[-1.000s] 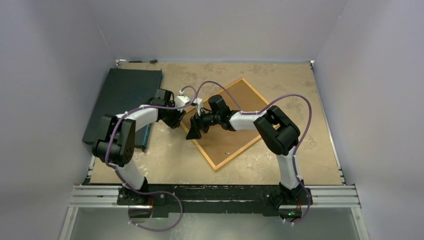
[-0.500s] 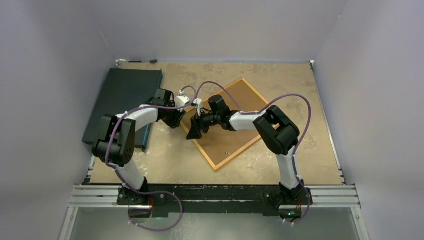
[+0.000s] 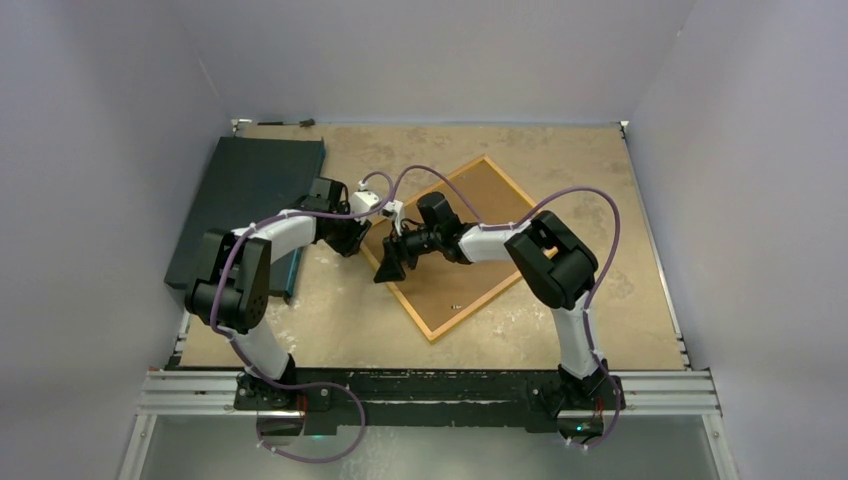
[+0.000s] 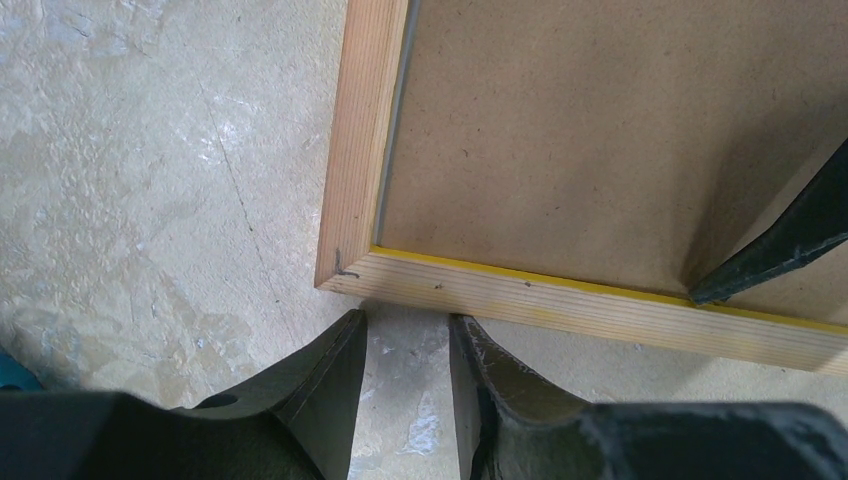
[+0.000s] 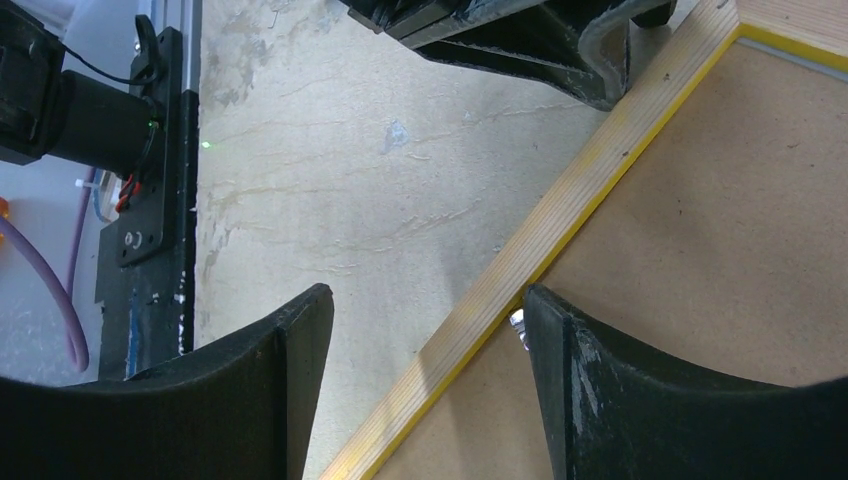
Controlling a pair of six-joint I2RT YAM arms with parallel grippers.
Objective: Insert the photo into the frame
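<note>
The frame [image 3: 503, 172] lies back-up and turned like a diamond on the table, its wood-toned rails [image 4: 560, 300] around a brown backing board [image 3: 450, 280]. The photo is hidden. My left gripper [image 4: 405, 318] sits at the frame's left corner. Its jaws stand a little apart, with only table between them and the tips against the rail's outer edge. My right gripper [image 5: 425, 295] is open and straddles the lower-left rail [image 5: 590, 175], one finger over the table, the other on the board [image 5: 720, 220] beside a small metal tab [image 5: 518, 322].
A dark flat slab [image 3: 245, 195] lies along the left side, under the left arm. The two grippers [image 3: 352, 243] [image 3: 388, 262] are close together at the frame's left corner. Purple cables loop above both arms. Walls close in the table on three sides.
The right jaws have narrowed a little and the right gripper has shifted slightly along the rail. The left gripper and the frame have stayed in place.
</note>
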